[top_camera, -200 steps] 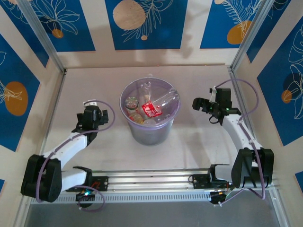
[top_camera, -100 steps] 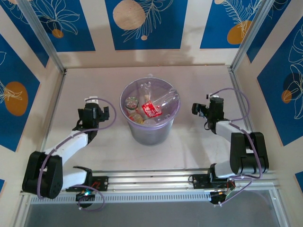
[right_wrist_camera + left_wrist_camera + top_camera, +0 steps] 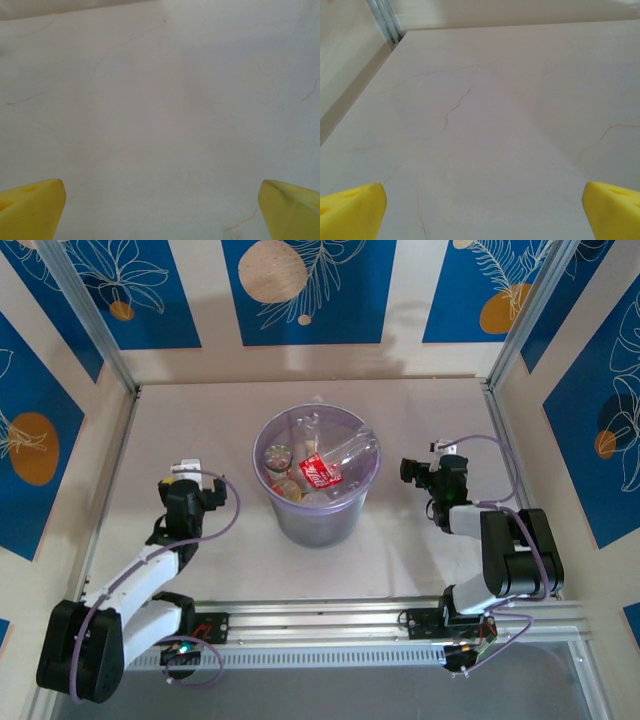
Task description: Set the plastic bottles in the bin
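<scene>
The bin (image 3: 320, 525), a round pale-purple translucent bucket, stands mid-table. Several plastic bottles lie inside it, among them a clear one with a red label (image 3: 318, 470) and a small one seen end-on (image 3: 278, 455). My left gripper (image 3: 188, 478) hovers left of the bin, well apart from it, open and holding nothing. My right gripper (image 3: 424, 468) is to the right of the bin, also open and holding nothing. In the left wrist view the gripper (image 3: 482, 212) has only table between its yellow fingertips (image 3: 352, 210). The right wrist view has the same, gripper (image 3: 162, 212) with yellow fingertips (image 3: 30, 207) far apart.
The pale tabletop (image 3: 420, 410) with thin hairline cracks (image 3: 452, 107) is walled at the back and both sides. A metal corner post (image 3: 385, 20) stands at the far left. An aluminium rail (image 3: 320, 620) with both arm bases runs along the near edge.
Both arms have moved a little. The right arm has folded up, its gripper shifting left and nearer; the left gripper has barely moved. Both stayed open.
</scene>
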`<control>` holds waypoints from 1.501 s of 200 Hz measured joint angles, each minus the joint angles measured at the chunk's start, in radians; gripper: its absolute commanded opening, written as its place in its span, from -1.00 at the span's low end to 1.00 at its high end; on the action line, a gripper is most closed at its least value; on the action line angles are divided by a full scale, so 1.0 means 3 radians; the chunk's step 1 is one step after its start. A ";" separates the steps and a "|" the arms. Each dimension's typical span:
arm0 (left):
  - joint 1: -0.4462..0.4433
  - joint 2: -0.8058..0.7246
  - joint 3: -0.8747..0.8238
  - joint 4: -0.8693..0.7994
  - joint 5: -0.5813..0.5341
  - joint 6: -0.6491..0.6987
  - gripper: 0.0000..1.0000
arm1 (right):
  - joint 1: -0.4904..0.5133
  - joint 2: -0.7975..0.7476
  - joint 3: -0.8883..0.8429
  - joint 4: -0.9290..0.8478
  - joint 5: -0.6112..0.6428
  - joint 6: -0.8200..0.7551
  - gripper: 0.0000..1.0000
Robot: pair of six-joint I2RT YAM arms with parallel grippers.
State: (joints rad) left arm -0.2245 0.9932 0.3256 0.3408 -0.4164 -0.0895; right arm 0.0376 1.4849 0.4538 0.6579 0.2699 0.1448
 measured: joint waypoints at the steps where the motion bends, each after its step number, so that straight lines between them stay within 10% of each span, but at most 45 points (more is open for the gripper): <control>1: 0.0000 0.0000 -0.0008 0.0011 -0.0001 0.0000 1.00 | 0.0000 0.0000 -0.0006 0.0017 -0.0001 -0.0001 0.98; 113: 0.0183 0.1665 0.0100 0.1611 -0.0004 0.0384 0.99 | -0.0018 0.0107 -0.0295 0.0662 -0.0050 -0.0022 0.98; 300: 0.0356 0.1902 0.0121 0.2012 0.0468 0.0407 1.00 | -0.0057 0.0107 -0.0271 0.0609 -0.0088 -0.0022 0.98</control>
State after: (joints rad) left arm -0.1177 1.5639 0.3618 0.9443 -0.2760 0.0326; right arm 0.0204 1.5169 0.3725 0.8406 0.2436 0.1383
